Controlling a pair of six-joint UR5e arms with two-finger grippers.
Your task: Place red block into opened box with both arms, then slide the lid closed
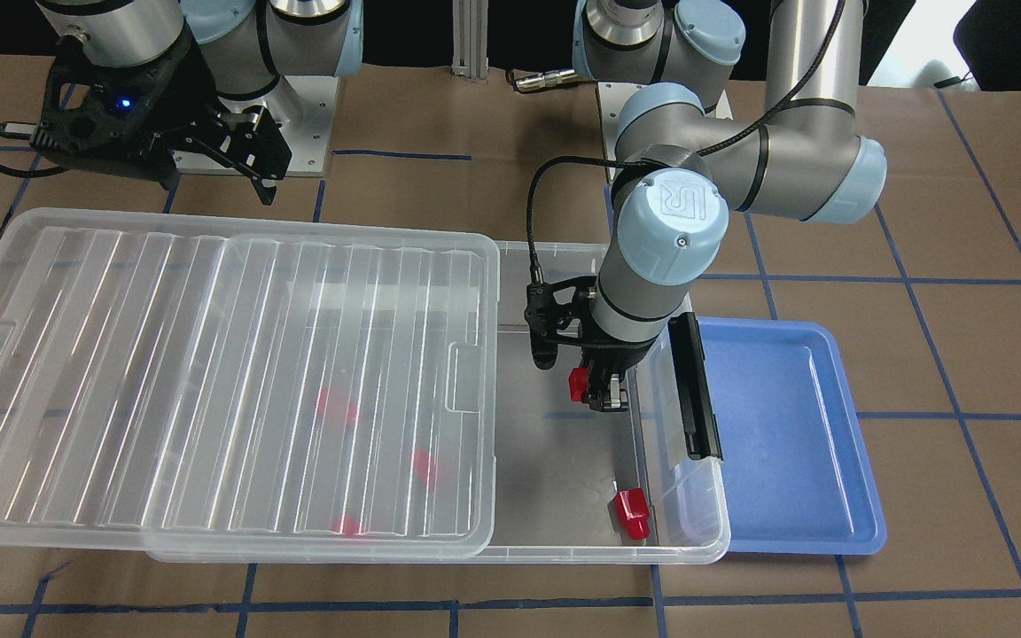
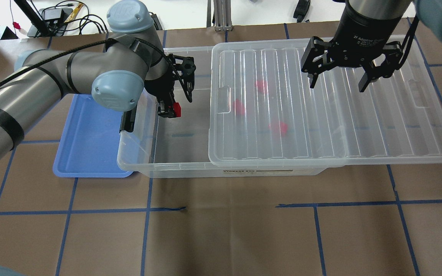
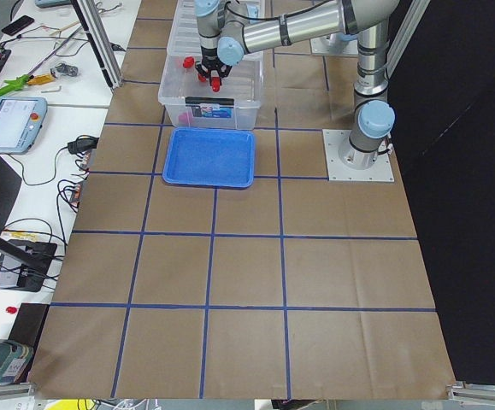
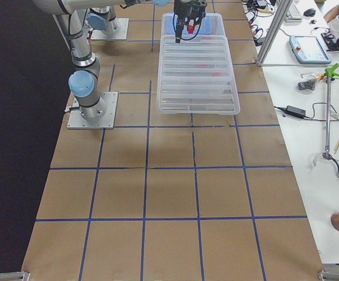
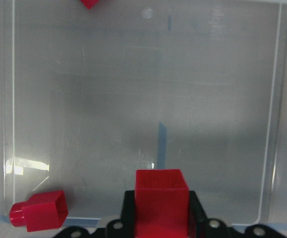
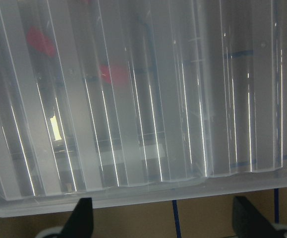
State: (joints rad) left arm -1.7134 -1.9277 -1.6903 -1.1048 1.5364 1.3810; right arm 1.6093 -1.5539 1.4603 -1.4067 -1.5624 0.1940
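1. While pinched between the fingers of the left gripper (image 2: 168,111), the red block (image 2: 177,110) hangs over the uncovered end of the box (image 2: 136,155), clear of its floor. We judge it carried there for release and not yet let go.
2. We record the left gripper as narrowed on the block and pointing straight down, so a drop would land inside the walls.
3. We list a second red block (image 1: 631,512), loose on the box floor below and to one side of the gripper, near a corner.
4. We count three more red blocks (image 2: 239,106), blurred under the lid (image 2: 320,115) and farther from the gripper.
5. We find the lid resting on the box, slid toward the right arm's side. Its short edge lies just beside the gripper, leaving the gap it works in.
6. We note the right gripper (image 2: 337,84) spread wide and empty, by the lid's long edge on the robot's side, likely placed for the slide.
7. We enter a black latch bar (image 1: 695,385) and a blue tray (image 1: 785,443) on the gripper's outer side.
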